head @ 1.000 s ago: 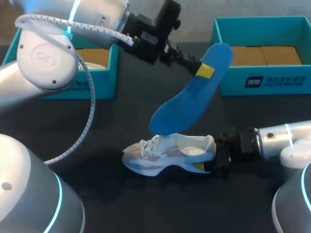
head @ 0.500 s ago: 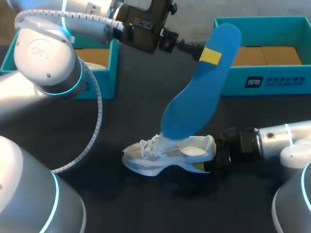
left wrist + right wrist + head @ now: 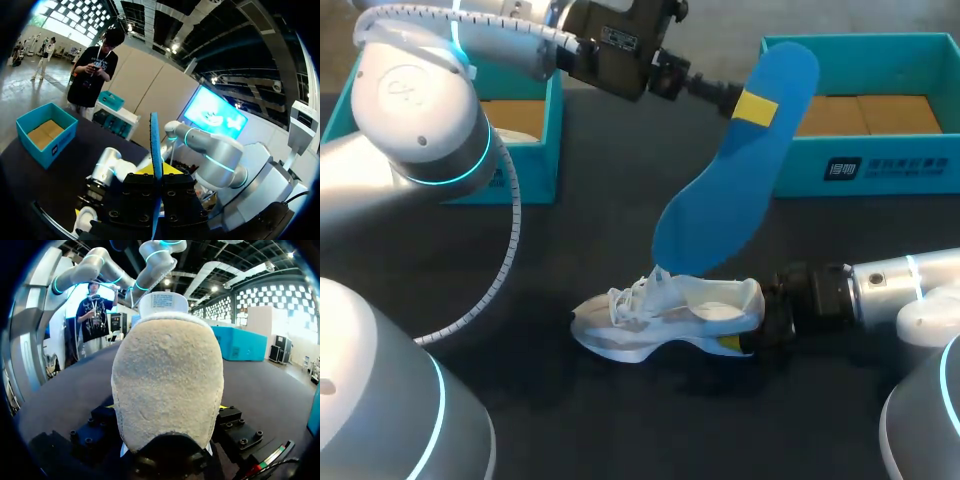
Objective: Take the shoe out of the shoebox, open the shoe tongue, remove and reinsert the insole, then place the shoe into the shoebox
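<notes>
A white sneaker [image 3: 665, 315] sits upright on the dark table, toe toward my left. My right gripper [image 3: 760, 322] is shut on its heel; in the right wrist view the beige heel [image 3: 167, 380] fills the space between the fingers. A blue insole [image 3: 735, 175] hangs steeply tilted above the shoe, its lower end just over the shoe's opening. My left gripper [image 3: 750, 107] is shut on the insole near its upper end. In the left wrist view the insole [image 3: 155, 145] shows edge-on, rising from that gripper [image 3: 157, 174].
Two teal shoeboxes stand at the back of the table: one at the left [image 3: 525, 160] under my left arm, one at the right [image 3: 865, 160] with brown cardboard inside. My left arm stretches across the back middle.
My left gripper has lifted the insole up and to the right, standing it more upright. The shoe and my right gripper have stayed put.
</notes>
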### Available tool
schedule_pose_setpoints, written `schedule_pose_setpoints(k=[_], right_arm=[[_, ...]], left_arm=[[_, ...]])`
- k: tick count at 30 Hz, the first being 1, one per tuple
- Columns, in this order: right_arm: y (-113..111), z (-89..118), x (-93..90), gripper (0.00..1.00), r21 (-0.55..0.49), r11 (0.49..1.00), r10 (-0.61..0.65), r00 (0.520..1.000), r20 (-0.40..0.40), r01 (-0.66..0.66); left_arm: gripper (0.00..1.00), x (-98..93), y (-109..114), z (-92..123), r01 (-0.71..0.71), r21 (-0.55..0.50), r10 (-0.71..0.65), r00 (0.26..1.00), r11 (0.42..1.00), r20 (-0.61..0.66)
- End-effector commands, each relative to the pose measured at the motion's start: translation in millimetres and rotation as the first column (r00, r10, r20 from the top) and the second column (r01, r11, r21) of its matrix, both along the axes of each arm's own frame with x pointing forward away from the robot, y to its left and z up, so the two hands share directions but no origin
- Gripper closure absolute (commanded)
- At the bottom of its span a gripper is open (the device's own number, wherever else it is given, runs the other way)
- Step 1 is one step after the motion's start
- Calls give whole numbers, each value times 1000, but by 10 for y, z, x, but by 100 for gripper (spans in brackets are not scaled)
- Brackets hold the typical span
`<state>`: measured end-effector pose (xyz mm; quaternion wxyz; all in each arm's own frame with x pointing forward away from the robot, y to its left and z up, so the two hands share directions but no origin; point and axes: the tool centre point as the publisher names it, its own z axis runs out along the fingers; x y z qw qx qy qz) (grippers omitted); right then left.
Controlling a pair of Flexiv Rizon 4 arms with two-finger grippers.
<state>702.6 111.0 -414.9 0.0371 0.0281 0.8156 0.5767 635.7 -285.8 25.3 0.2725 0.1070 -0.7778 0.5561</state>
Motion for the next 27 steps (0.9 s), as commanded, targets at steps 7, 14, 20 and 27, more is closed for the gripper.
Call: schedule_pose_setpoints(k=[7,14,20,27], right_arm=[[11,3,-11,100,-4,1000,-1,1000,0,1],[11,3,-11,100,-4,1000,-1,1000,0,1],[11,3,-11,100,-4,1000,-1,1000,0,1],[11,3,-11,100,-4,1000,-1,1000,0,1]], left_arm=[[100,-243,145,410,-129,-140,131,991,982,2],[100,-473,279,630,-154,-140,156,988,978,7],[100,-540,375,774,-114,-108,113,993,988,-16],[100,-490,404,887,-56,-53,51,995,997,-88]])
